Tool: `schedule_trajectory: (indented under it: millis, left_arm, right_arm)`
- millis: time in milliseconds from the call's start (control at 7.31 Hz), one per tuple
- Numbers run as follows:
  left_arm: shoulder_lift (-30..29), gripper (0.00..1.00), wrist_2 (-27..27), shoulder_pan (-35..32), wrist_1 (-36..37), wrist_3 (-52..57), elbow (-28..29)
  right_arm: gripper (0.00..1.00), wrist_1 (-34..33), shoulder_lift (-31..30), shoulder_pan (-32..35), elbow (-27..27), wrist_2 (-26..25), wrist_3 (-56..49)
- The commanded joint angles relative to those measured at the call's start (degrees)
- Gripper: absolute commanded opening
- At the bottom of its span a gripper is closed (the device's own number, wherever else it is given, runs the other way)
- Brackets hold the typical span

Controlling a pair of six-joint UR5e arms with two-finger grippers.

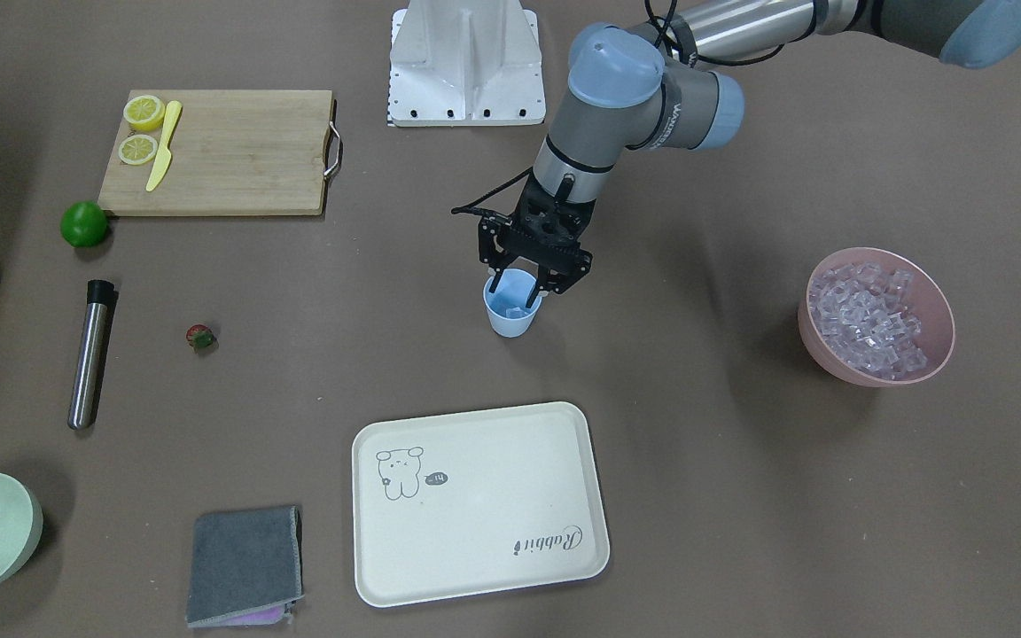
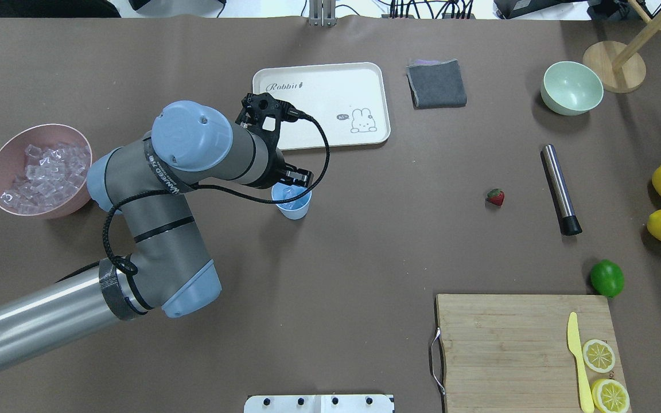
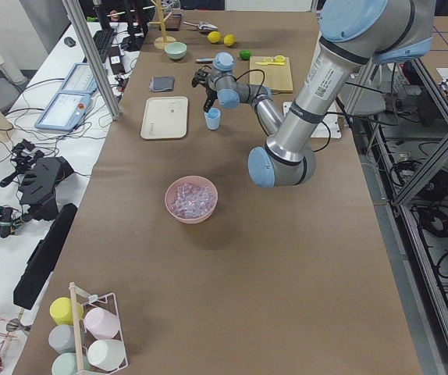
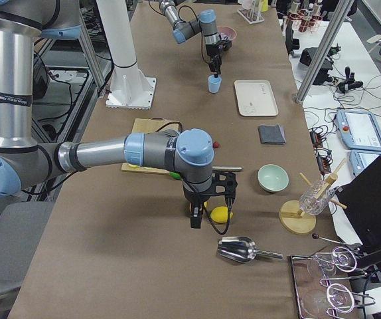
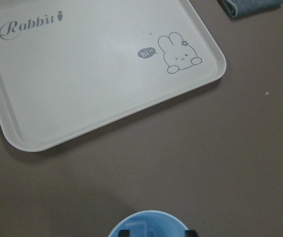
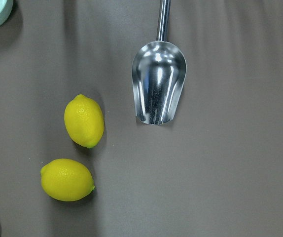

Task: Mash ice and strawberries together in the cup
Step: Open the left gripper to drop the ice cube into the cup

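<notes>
In the front-facing view, you saw the tray (image 1: 475, 532) lowest in the frame, below centre. Just above it, at centre, the cup (image 1: 510, 321) stood upright on the table. The left gripper (image 1: 515, 294) hung directly over the cup. Its fingers were spread and released, with the tips at the rim, grasping nothing. Level with the cup, the strawberry (image 1: 200, 337) lay at mid-left, well apart from it. The ice (image 1: 865, 319) filled the pink bowl (image 1: 816, 346) at mid-right. The right gripper (image 4: 195, 216) appeared only in the right side view, near a lemon (image 4: 221, 214). It was open and empty.
</notes>
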Motion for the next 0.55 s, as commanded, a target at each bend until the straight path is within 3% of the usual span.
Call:
schedule_trajectory:
  millis: [0,410]
  left_arm:
    - [-0.17,0.97,-0.02,0.04,-0.12,-0.4,-1.07]
    - [1.93,0.97,-0.19,-2.84,4.32,-0.75,-8.51]
  right_arm:
    - [1.0,0.0,0.09,0.04,0.06,-0.09,0.0]
    - [1.0,8.75,1.23,0.03,0.23,0.0,0.0]
